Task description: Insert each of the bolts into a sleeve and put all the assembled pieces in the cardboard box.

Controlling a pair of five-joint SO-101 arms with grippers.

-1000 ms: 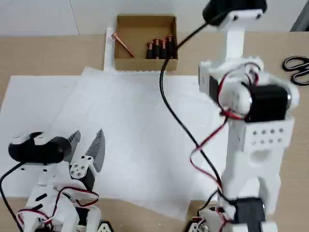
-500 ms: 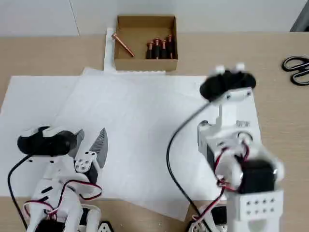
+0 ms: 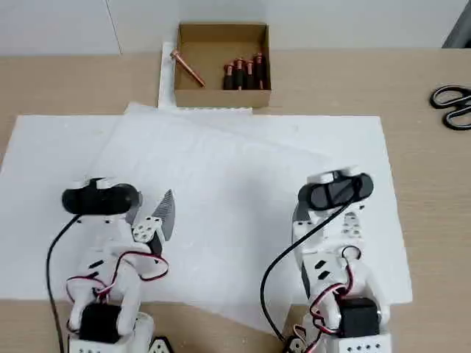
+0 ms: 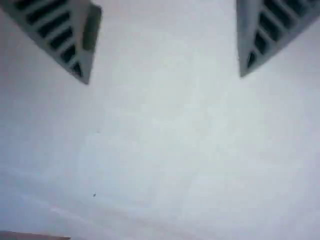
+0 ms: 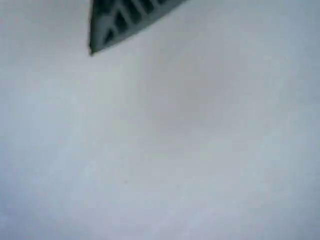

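The cardboard box (image 3: 221, 29) stands at the back centre of the table. Several black sleeves with copper bolts in them (image 3: 243, 73) stand along its front right inside. A bare copper bolt (image 3: 188, 68) lies slanted across the box's left side, its head at the left wall. My left gripper (image 3: 149, 213) (image 4: 164, 77) hangs open over the white sheet near the front left, nothing between its fingers (image 4: 80, 55). My right gripper (image 3: 300, 213) is tucked under its arm at the front right, just above the sheet.
White foam sheets (image 3: 235, 169) cover most of the wooden table (image 3: 66, 81). Black scissors (image 3: 452, 103) lie at the far right edge. A white strip (image 3: 165, 73) sits against the box's left side.
The right arm has drawn back from near the box and folded down toward the front edge. The left arm has shifted a little to the right, its gripper still open.
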